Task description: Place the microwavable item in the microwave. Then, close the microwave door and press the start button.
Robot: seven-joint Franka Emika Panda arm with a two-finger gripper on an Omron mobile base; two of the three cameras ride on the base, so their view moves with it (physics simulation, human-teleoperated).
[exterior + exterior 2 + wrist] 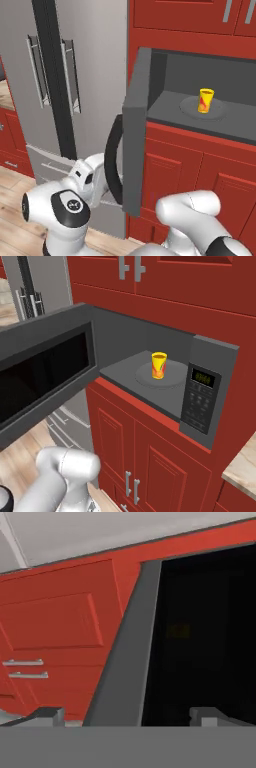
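On my hand view the pincer shows its 2 dark fingertips low in the picture, well apart from each other, with nothing between them but the grey frame of the microwave door running up between them. So I read the jaws as spread, clamped on nothing. The door's black glass window lies to the right of that frame, and red cabinet fronts with 2 silver bar pulls sit to the left. Whether the tips touch the door I cannot tell.

From my left base view the hand sits low behind the door, which stands swung wide out from the microwave, edge-on toward me, its dark curved handle bowing out on the far side. In the right base view the same door reaches toward the left, glass facing me.

The microwavable item, a small yellow tapered cup with a red mark, stands upright on the round turntable inside the open cavity. The right base view shows the cup about centred on that turntable, left of the dark keypad panel and its green display.

The silver fridge with 2 bar handles stands left of the microwave.
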